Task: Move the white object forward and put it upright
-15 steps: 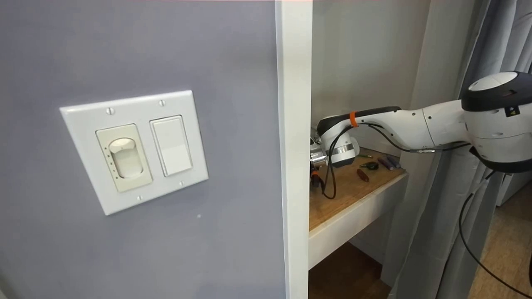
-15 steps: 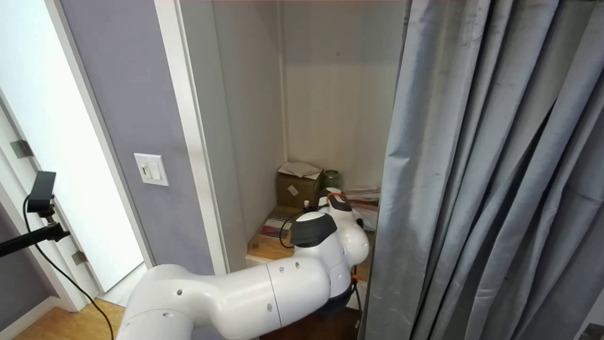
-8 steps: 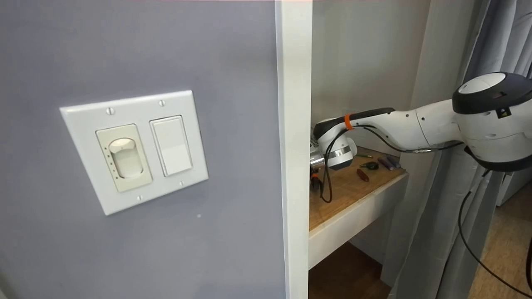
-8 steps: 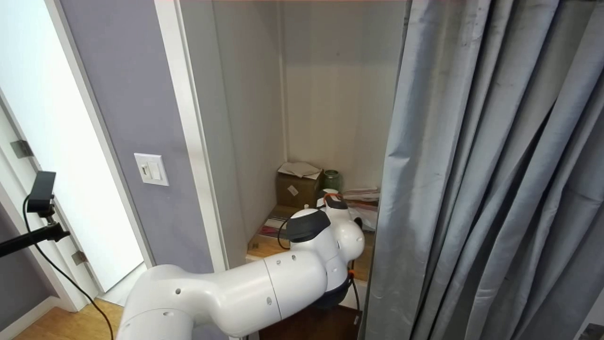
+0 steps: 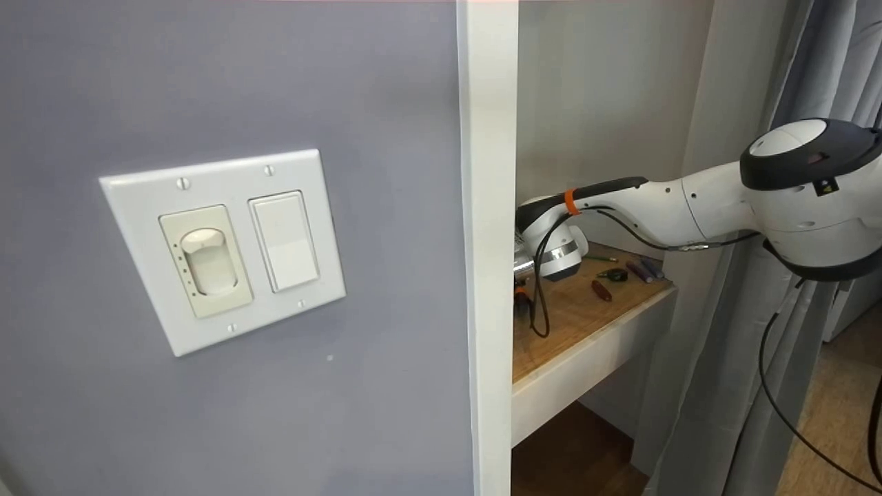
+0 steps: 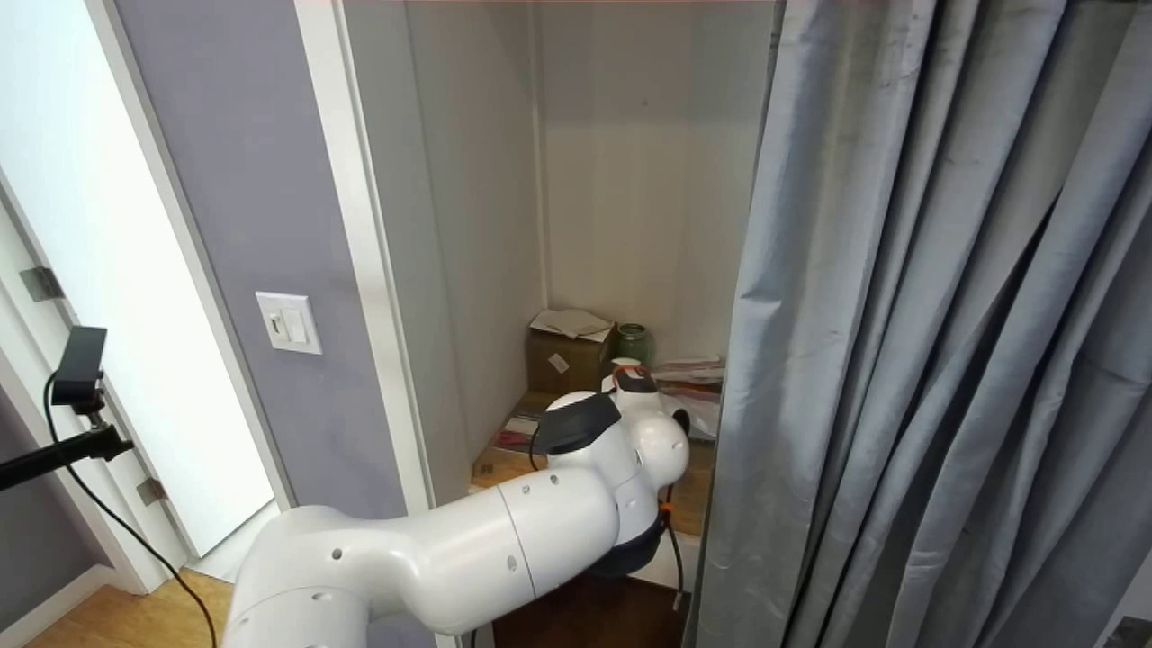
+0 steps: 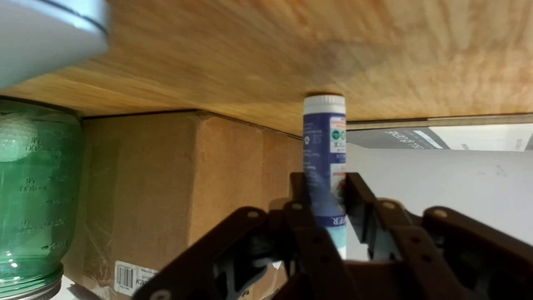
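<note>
In the wrist view, which stands upside down, my gripper is shut on a slim tube with a blue label and a white cap. A fingertip presses each side. I take this tube as the white object. It stands upright, its capped end touching or just above the wooden shelf; I cannot tell which. Its far end is partly hidden by the fingers. In an exterior view the gripper is mostly hidden behind the white frame post. In an exterior view the arm hides gripper and tube.
A cardboard box and a green glass jar stand near the tube. A flat printed item lies to its right. A blurred white shape is close, unclear what. Small tools lie on the shelf. A grey curtain hangs beside the arm.
The arm has shifted left in both exterior views. The small white tip that showed beside the arm in an exterior view is now hidden behind it.
</note>
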Tool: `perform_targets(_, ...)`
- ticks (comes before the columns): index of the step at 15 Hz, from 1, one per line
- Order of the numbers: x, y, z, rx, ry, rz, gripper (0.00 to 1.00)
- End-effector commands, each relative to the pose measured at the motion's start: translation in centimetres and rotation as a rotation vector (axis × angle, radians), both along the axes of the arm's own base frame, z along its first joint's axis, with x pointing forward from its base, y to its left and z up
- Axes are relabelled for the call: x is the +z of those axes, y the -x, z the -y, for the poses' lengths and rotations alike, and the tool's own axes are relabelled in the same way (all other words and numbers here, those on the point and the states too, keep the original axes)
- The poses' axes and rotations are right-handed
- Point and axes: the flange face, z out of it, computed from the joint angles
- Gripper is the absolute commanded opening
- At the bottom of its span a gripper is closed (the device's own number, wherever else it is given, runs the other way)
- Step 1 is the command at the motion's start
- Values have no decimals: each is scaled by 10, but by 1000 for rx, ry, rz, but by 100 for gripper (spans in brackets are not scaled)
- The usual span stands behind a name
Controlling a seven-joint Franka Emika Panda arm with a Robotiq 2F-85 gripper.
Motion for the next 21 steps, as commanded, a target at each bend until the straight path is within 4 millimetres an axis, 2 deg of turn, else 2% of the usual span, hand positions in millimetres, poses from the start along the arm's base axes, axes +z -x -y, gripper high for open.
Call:
perform_targets(1,-4,-6,-3,29,35,1,53)
perform_targets(2,-5,-7,-3,28,41,1,58)
perform_targets(4,-5,-8,-1,27,48,4,59)
perform_targets(6,-4,-9,2,24,53,7,57)
perform_targets(7,-3,-10,3,22,57,8,61)
perform_targets(8,0,-10,5,21,67,8,71)
perform_targets(9,3,-9,7,23,74,5,86)
perform_targets(10,8,-9,10,24,87,4,88)
perform_targets(12,22,-9,18,26,140,5,100)
perform_targets(16,54,-7,33,56,249,15,100)
perform_targets(21,111,11,45,117,409,1,100)
